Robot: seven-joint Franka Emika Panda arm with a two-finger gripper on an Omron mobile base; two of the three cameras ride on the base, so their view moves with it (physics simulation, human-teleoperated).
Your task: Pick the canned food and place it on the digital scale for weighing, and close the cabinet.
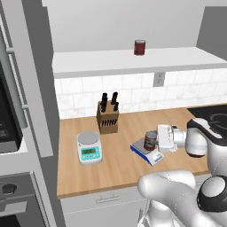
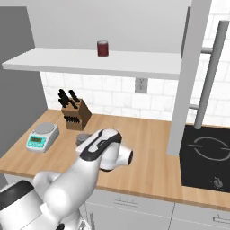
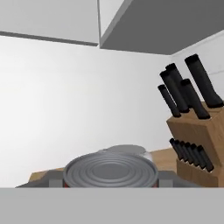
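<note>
one can [image 1: 150, 140] sits upright on the scale [image 1: 147, 152], red label, grey ridged top, on the grey plate over the blue base, so the placing step looks about done. gripper [image 1: 158, 139] is side-on at the can from the right in the left base view, white hand body right up against it; whether the fingers are clamped or already let go i cannot tell, tips are hidden behind the can there and the arm blocks them in the right base view. hand view looks across the can top [image 3: 110, 171] very close, which fits the fingers being on either side of it. next move, as a guess: release if not released, back off sideways without tipping the can, then go up for the cabinet door [image 2: 189, 67], which stands open edge-on toward the robot with its bar handle [image 2: 207, 74] facing right. cabinet [image 1: 128, 60] shelf holds a single darker maroon can [image 1: 139, 47], nothing else seen on it. second scale [image 1: 89, 148], white and teal with round pan, has nothing on it, stands well left of the blue one. knife block [image 1: 107, 116] holds several black-handled knives, back near the tile wall. counter [image 1: 119, 173] is wood; cooktop [image 2: 207, 157] at the right.
</note>
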